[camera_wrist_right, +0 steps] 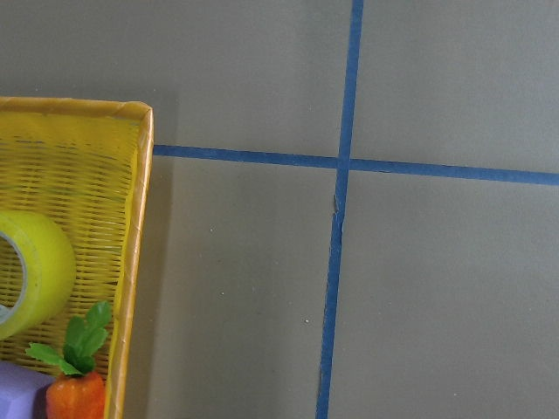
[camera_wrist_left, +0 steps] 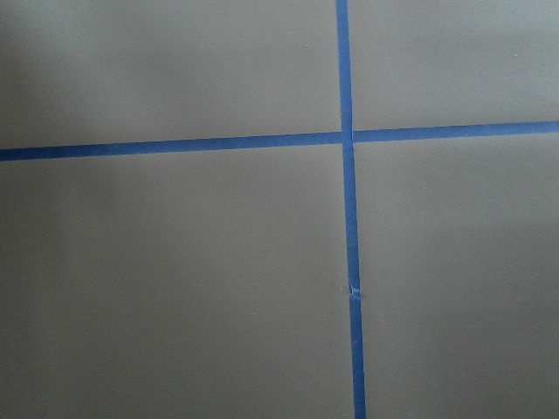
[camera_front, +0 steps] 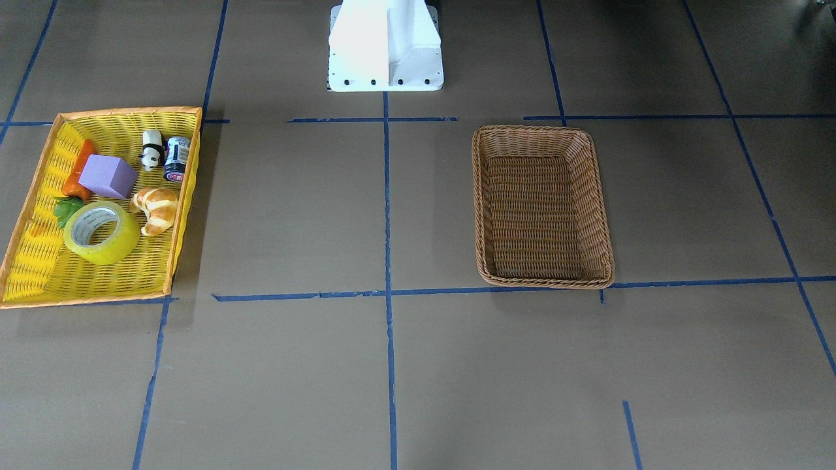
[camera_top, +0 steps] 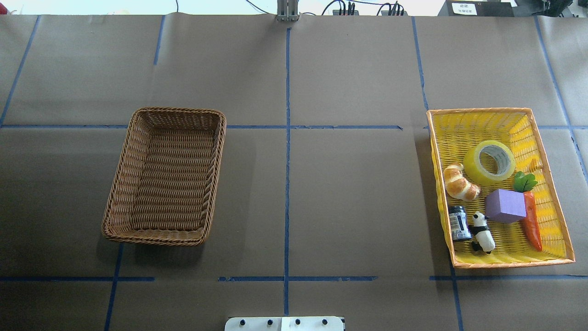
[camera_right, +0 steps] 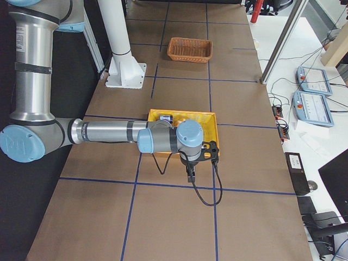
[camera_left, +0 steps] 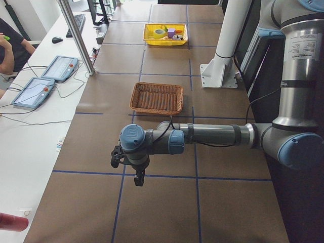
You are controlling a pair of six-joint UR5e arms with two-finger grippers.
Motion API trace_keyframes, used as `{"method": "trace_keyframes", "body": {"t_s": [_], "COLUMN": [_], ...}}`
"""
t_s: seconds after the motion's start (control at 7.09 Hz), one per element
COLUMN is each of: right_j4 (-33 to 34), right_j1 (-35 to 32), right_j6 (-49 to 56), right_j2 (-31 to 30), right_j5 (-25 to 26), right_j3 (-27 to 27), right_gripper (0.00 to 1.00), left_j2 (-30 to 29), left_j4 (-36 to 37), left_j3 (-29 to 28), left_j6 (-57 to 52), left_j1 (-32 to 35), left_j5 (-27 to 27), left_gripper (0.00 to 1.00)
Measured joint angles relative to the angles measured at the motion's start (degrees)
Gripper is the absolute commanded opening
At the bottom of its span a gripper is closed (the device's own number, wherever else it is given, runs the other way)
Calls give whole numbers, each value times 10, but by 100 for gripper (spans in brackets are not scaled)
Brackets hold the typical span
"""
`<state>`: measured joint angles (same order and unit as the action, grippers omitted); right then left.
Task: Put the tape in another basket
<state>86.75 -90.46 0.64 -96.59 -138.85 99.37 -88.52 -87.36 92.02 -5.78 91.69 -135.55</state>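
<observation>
The task stands at its very start: the wide roll of translucent yellow packing tape with a grey-white cardboard core [camera_top: 477,166] lies flat, hole upward, in the bright yellow woven tray with an orange rim [camera_top: 477,128] on the robot's right side of the brown paper-covered table [camera_top: 349,193]. It sits just beside a glossy toy croissant [camera_top: 459,182] and near a purple foam cube [camera_top: 505,205] and a plastic carrot with green leaves [camera_top: 532,220]. The brown woven wicker rectangular basket with rounded corners and a braided rim [camera_top: 167,179] stands well apart on the robot's left and holds nothing. Neither arm touches anything. The right end effector [camera_right: 190,175] hangs above the table just off the tray's outer side, and the left end effector [camera_left: 137,180] hangs over bare table beyond the wicker basket. Each shows only in a side view, so whether their fingers are apart or together cannot be told. The right wrist camera catches just the tray's corner, a curved edge of the roll, a corner of the purple cube and the carrot's leaves and orange top. The next move probably falls to the right arm: shift over the roll and come down with one finger inside the core and one outside, pinching the wall. The smooth wound film may be slippery, while the stiff core should resist the squeeze. The croissant close by leaves little room on that side, so the freer far side looks safer. The long carry to the basket may call for a reach across the table.
</observation>
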Motion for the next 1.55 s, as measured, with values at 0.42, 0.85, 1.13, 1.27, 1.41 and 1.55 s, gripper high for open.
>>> {"method": "trace_keyframes", "body": {"t_s": [0.42,0.85,1.13,1.27,1.41,1.55], "right_j4": [0,3,5,4,1,-7], "right_j1": [3,44,85,99,121,149], "right_j6": [-1,-41,-68,-72,-87,-116], "right_j2": [4,20,48,62,69,72], "right_j5": [-2,-5,-4,-1,14,45], "right_j3": [5,54,77,72,68,63], "right_gripper": [100,100,100,100,100,100], "left_j2": [-1,-1,-1,-2,-2,-2], "left_j4": [0,-1,-1,-1,-1,-1], "left_j3": [1,2,5,6,5,4], "left_j6": [0,0,-1,-1,-1,-2], "left_j1": [0,-1,-1,-1,-1,-1], "left_j5": [-1,-1,-1,-1,-1,-1], "left_gripper": [100,100,100,100,100,100]}}
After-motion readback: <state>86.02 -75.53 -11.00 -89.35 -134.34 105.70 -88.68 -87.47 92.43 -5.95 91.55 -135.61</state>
